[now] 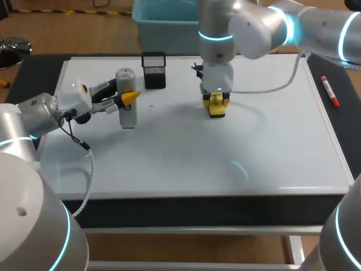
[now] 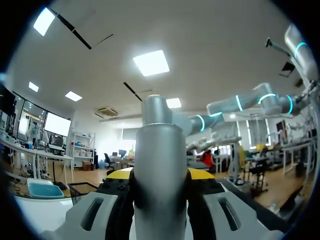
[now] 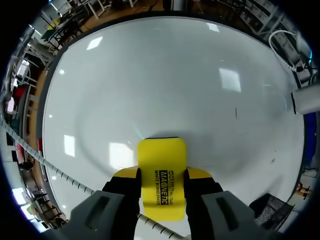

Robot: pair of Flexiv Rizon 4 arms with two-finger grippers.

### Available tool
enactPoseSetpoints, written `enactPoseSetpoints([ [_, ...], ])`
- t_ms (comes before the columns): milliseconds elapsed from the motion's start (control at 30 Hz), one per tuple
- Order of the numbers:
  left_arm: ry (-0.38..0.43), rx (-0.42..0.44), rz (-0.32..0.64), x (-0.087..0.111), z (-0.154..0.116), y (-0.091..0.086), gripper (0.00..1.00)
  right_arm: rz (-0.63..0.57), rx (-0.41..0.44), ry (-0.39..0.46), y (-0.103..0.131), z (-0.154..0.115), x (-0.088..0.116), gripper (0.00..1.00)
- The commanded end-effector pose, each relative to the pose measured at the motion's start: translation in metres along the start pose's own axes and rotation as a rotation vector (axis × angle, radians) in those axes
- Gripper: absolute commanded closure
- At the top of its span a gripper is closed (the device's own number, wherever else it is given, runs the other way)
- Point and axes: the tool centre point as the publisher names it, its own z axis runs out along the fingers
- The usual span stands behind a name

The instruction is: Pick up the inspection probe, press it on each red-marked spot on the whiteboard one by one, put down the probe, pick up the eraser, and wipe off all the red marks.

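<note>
Two grippers, each clamped on a tool over the whiteboard (image 1: pixel 237 152).
Left gripper (image 1: pixel 128 99) has its fingers pressed on both sides of the grey inspection probe (image 1: pixel 127 113), which is upright over the board's left part. Right gripper (image 1: pixel 217 105) pinches the yellow eraser (image 3: pixel 161 170), black print on its face, low over the board's middle. The board is glossy white, with light reflections and a few tiny dark specks. Farther back, a black mesh cup (image 1: pixel 154 71) stands near the far edge, and a red marker (image 1: pixel 330 92) lies just off the right edge.
</note>
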Motion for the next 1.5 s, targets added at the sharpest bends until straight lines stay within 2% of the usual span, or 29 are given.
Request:
enactPoseSetpoints([
  [33,0.001,0.002,0.001,0.0,0.001,0.0,1.0,0.014,0.009,-0.017,0.005,0.007,0.024,1.0],
  [300,0.001,0.002,0.001,0.0,0.001,0.0,1.0,0.059,0.015,-0.02,0.007,0.005,0.047,1.0],
  [500,0.001,0.002,0.001,0.0,0.001,0.0,1.0,0.066,0.037,-0.023,0.008,-0.005,0.052,1.0],
  [633,0.001,0.002,0.001,0.0,0.001,0.0,1.0,0.042,0.065,-0.059,0.015,-0.022,0.053,1.0],
  [933,0.001,0.002,0.001,0.0,0.001,0.0,1.0,-0.004,0.118,-0.046,0.023,-0.056,0.052,1.0],
  [1500,0.001,0.002,0.001,0.0,0.001,0.0,1.0,-0.006,0.125,-0.056,0.026,-0.06,0.053,1.0],
])
